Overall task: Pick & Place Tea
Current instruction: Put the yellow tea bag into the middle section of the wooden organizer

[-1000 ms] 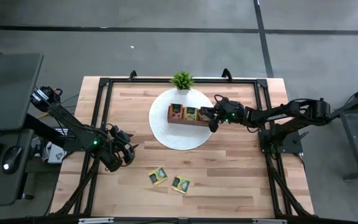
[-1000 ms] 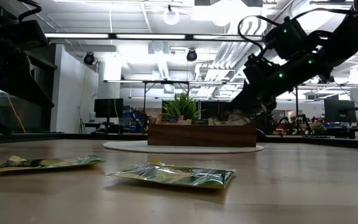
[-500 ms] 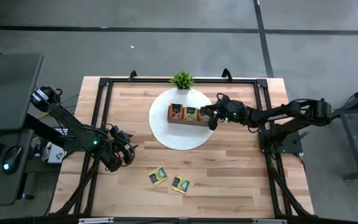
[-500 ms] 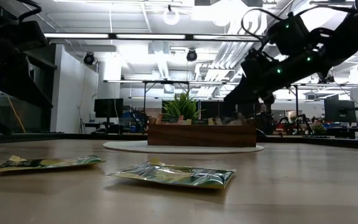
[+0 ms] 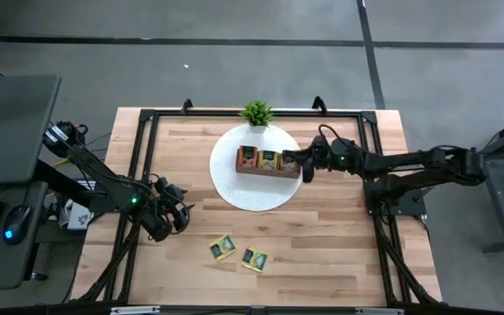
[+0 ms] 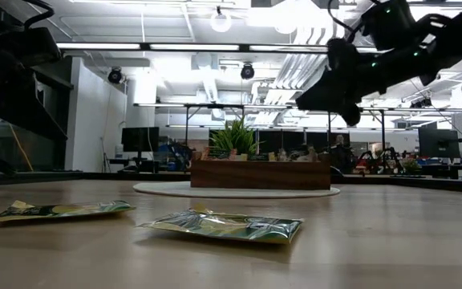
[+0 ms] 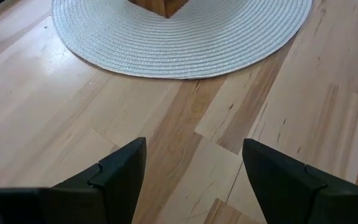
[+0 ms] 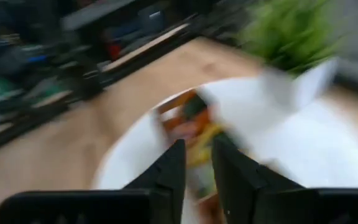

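Observation:
Two green-yellow tea sachets (image 5: 222,248) (image 5: 254,258) lie flat on the wooden table near its front edge. They also show in the low view, sachet (image 6: 62,210) and sachet (image 6: 223,226). More tea (image 5: 268,159) sits in the brown wooden tray (image 5: 265,171), which stands on a round white mat (image 5: 234,188). My right gripper (image 5: 299,166) (image 6: 303,102) hovers above the tray's right end, clear of it. Its fingers (image 8: 178,165) stand a narrow gap apart with nothing between them. My left gripper (image 5: 180,219) (image 7: 194,146) waits open at the table's left, above bare wood.
A small green potted plant (image 5: 256,112) (image 6: 233,138) stands at the mat's far edge, just behind the tray. A black frame (image 5: 147,118) runs around the table top. Bare wood lies between the mat and the two loose sachets.
My right gripper has risen from the tray's right end to well above the tray, tipping closer to level. The tray and the sachets on the table have stayed where they were.

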`<state>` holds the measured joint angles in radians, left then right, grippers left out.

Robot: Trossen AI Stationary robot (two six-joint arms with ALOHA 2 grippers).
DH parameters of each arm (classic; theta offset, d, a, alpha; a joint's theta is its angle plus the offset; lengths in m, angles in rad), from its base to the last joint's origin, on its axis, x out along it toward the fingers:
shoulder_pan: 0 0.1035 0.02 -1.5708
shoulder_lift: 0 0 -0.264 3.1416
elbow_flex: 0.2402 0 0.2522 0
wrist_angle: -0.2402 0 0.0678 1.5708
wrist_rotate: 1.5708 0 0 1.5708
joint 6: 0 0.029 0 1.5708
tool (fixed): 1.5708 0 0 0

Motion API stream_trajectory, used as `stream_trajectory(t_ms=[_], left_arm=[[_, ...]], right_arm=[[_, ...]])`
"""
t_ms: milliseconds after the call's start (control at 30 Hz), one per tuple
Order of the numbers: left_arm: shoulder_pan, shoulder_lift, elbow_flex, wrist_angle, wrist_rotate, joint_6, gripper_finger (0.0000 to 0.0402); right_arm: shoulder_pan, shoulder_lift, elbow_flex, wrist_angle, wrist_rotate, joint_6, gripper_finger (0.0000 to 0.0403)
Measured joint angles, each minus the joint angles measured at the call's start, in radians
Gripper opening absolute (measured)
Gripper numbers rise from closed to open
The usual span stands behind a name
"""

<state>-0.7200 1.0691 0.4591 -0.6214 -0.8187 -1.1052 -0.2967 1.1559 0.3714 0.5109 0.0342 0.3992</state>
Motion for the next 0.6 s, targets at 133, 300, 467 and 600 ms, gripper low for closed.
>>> stream_trajectory(t_ms=[133,300,467,600], left_arm=[[0.0,0.0,0.0,0.0,0.0,0.0,0.0263],[0.0,0.0,0.0,0.001,0.0,0.0,0.0263],[0.0,0.0,0.0,0.053,0.0,0.034,0.0263],[0.0,0.0,0.0,0.176,0.002,0.166,0.0263]], right_arm=[[0.06,-0.031,0.0,-0.024,-0.149,0.068,0.003],[0.22,-0.033,0.028,-0.101,-0.125,0.091,0.0008],[0.402,-0.03,0.151,-0.359,0.072,0.101,0.0003],[0.516,-0.029,0.258,-0.51,0.218,0.101,0.0001]])
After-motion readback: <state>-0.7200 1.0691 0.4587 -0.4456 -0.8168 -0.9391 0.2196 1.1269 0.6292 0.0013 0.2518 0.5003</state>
